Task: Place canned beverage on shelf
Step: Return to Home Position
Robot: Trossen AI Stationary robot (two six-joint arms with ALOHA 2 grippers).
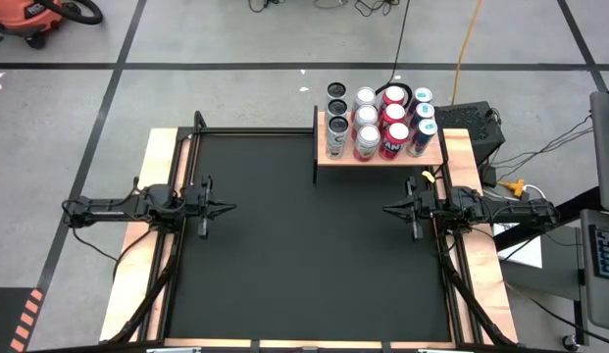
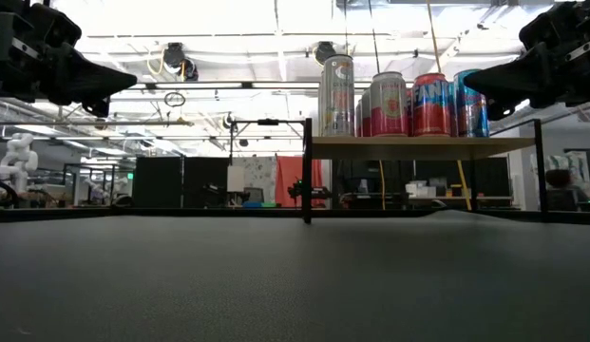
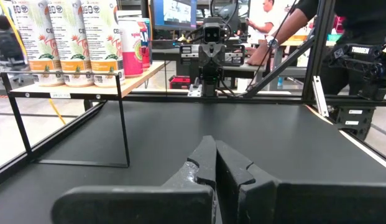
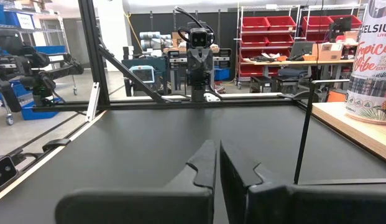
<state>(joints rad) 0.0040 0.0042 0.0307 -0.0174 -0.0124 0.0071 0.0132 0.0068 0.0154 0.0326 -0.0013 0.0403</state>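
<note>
Light-wood shelf (image 1: 329, 160), blk frame, table's (image 1: 284, 255) far-right edge, w/ 12 upright cans (image 1: 367, 123).

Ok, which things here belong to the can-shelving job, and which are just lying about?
Job: shelf; cans standing on it; left pincer and right pincer, both shut and empty.
Lying about: orange vacuum and yellow cable, both on the floor beyond the table.

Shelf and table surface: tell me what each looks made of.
The shelf has a pale, matte board that looks like wood, on thin black legs, probably painted metal. The table surface is a dull black sheet with a faint sheen, perhaps rubber or vinyl; I can't tell which.
</note>
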